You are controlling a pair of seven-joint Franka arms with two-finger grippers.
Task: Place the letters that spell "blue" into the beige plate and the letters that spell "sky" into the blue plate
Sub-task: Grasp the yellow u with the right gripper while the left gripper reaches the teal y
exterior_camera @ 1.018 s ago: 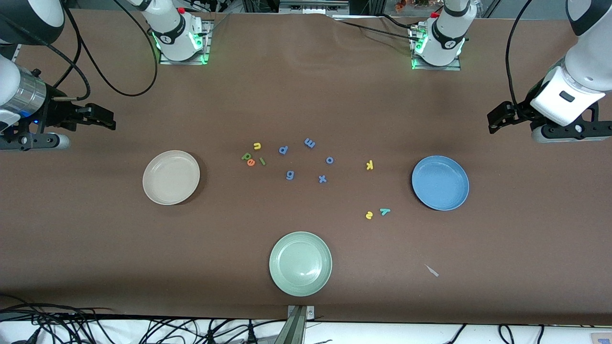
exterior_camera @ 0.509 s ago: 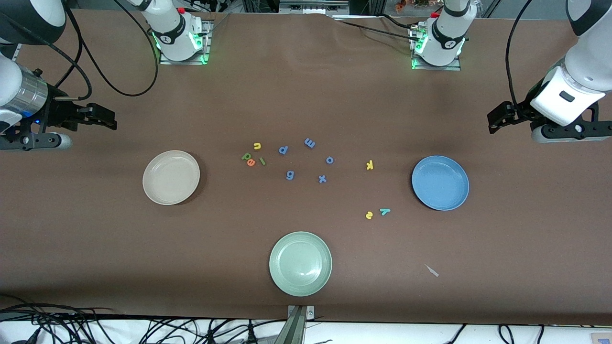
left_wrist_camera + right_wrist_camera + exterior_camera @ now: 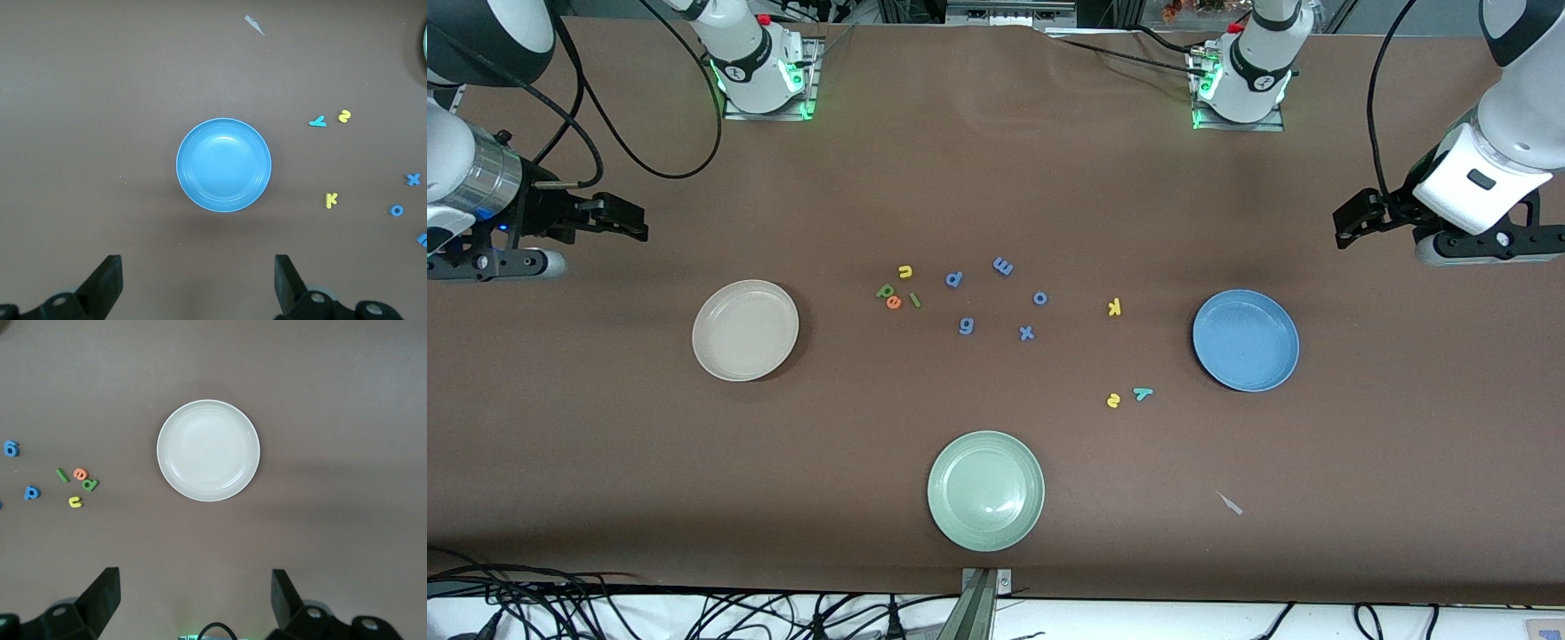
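On the brown table (image 3: pixel 996 178), tiny foam letters (image 3: pixel 896 289) judged light and soft are best pinched across their edges; left gripper (image 3: pixel 197 287) and right gripper (image 3: pixel 193 603) are held wide open, empty.

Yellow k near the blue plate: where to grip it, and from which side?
The yellow k lies flat on the table, clear of the blue plate and the other letters. Probably best to come straight down from above and pinch across its straight stem, the narrowest, most parallel part. The left gripper, open and closest to it, suits.
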